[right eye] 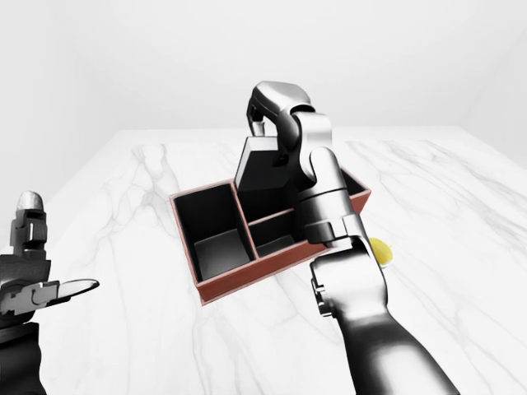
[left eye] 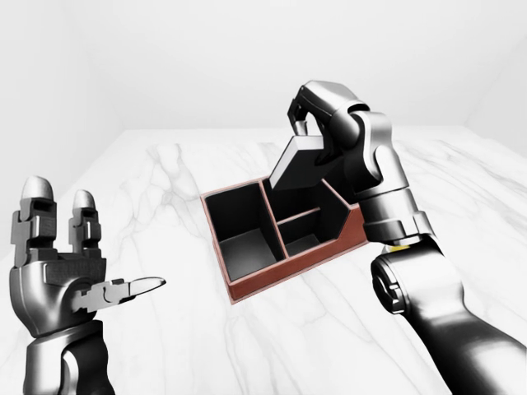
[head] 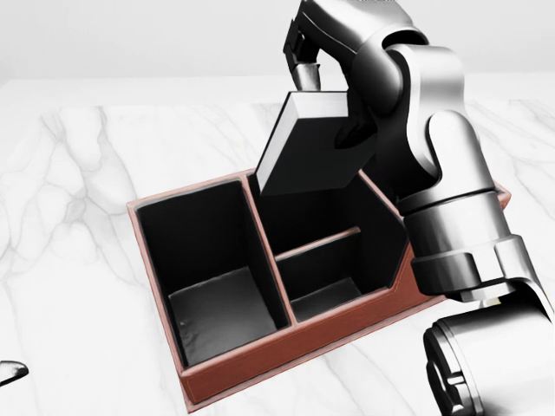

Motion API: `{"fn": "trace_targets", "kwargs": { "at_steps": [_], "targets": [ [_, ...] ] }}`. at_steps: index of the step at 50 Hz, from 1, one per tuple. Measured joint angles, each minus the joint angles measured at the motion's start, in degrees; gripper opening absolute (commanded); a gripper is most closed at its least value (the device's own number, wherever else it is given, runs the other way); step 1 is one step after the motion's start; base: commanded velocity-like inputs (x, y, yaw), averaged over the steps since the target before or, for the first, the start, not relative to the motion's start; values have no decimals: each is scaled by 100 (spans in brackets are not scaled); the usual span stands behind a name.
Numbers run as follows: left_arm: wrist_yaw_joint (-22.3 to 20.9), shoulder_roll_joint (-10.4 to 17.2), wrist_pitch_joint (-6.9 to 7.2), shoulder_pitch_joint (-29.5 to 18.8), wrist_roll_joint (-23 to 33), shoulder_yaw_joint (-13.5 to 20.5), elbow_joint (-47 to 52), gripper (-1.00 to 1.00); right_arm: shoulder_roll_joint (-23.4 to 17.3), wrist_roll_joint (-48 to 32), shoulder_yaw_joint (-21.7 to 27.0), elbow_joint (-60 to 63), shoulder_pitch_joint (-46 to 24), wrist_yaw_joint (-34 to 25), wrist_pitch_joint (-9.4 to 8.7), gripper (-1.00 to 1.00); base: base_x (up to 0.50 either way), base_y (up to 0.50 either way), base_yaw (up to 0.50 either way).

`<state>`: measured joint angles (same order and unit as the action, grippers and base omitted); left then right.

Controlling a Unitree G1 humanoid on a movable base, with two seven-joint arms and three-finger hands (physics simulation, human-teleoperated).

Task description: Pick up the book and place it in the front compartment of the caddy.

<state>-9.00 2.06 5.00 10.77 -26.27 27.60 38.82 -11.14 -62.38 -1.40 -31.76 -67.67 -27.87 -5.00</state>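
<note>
My right hand (head: 328, 106) is shut on the book (head: 310, 152), a dark volume with a pale page edge. The book hangs tilted, its lower corner over the upper middle compartment of the caddy (head: 286, 357) in the head view. The caddy is red-brown with a black inside. It has one long compartment on the left, two smaller ones in the middle, parted by a thin divider (head: 316, 244), and another at the right end, behind my right arm. The three compartments in clear view look bare. My left hand (left eye: 103, 247) stands open at the lower left of the left-eye view, far from the caddy.
The caddy rests on a white marble table (head: 78, 182). A small yellow object (right eye: 380, 251) lies on the table just to the right of the caddy, partly hidden by my right forearm (head: 460, 234). That forearm crosses over the caddy's right end.
</note>
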Motion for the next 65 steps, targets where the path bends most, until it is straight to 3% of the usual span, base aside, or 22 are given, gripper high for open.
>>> {"fn": "trace_targets", "kwargs": {
  "at_steps": [65],
  "targets": [
    [-44,24,0,-2,4,-31,-315,100,232,-89,-221,-1961,10,2064,0,-100,0,0,0]
  ]
}}
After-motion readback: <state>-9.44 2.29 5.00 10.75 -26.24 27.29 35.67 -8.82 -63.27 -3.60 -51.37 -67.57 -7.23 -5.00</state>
